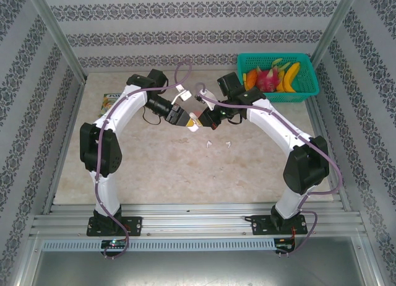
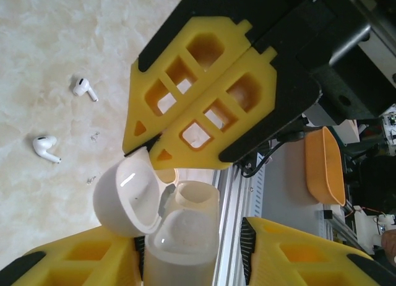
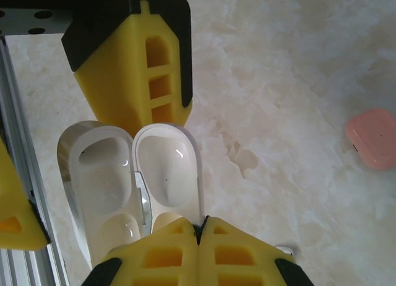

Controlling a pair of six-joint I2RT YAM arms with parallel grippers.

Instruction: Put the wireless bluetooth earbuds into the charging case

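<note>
The white charging case (image 2: 185,236) hangs open above the table, lid (image 2: 127,193) swung back, both wells empty (image 3: 102,156). My left gripper (image 2: 185,261) is open around the case body. One pad (image 2: 139,258) lies against it and the other finger (image 2: 297,255) stands apart. My right gripper (image 3: 199,227) is shut, its tips pinching the lid's rim (image 3: 197,174). In the top view both grippers meet at mid-table around the case (image 1: 193,123). Two white earbuds (image 2: 83,88) (image 2: 44,147) lie loose on the table, just in front of the grippers (image 1: 210,143) (image 1: 229,143).
A salmon-pink closed case (image 3: 371,137) lies on the marble top. A teal basket (image 1: 306,91) of fruit stands at the back right. A coloured flat packet (image 1: 110,101) lies at the back left. Aluminium rails (image 1: 198,221) run along the near edge.
</note>
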